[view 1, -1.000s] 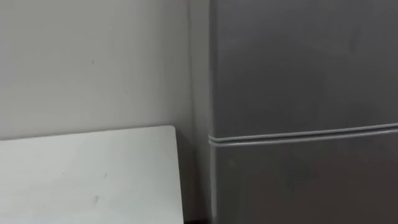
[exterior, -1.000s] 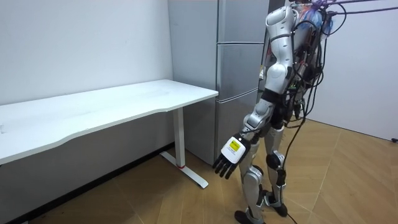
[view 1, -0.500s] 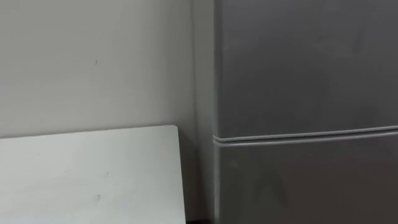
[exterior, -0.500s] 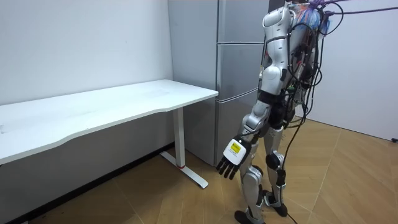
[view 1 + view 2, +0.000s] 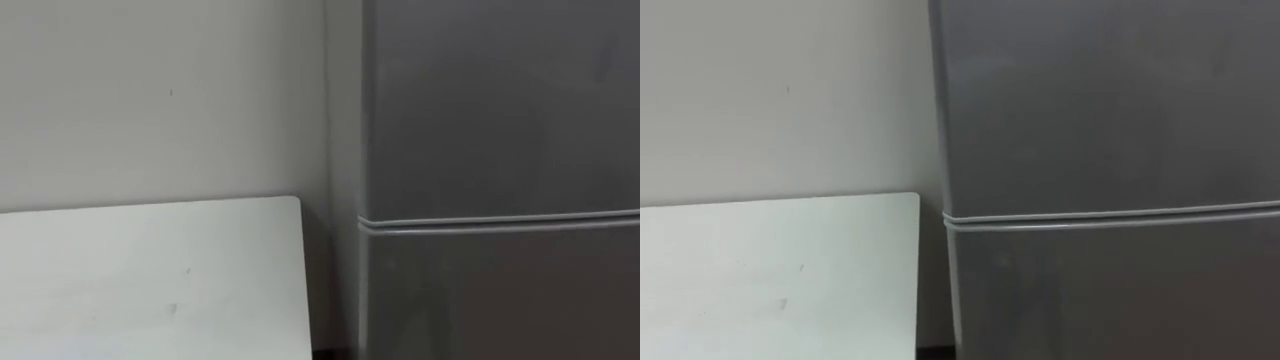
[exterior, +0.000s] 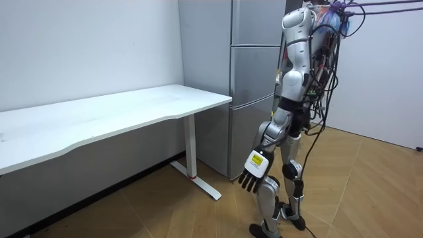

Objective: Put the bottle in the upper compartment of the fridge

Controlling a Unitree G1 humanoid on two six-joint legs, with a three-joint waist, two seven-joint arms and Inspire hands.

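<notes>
The bottle's place cannot be told, nothing being held by the left hand (image 6: 254, 169), whose fingers (image 6: 246, 186) are seen loosely spread, hanging before the shut fridge (image 5: 500, 120); it is judged light, stiff and slippery, best gripped round its middle.

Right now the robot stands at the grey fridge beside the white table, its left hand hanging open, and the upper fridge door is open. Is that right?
No: the upper fridge door is shut, flush above the seam in the left eye view. The rest holds: grey fridge, white table, left hand hanging open.
</notes>
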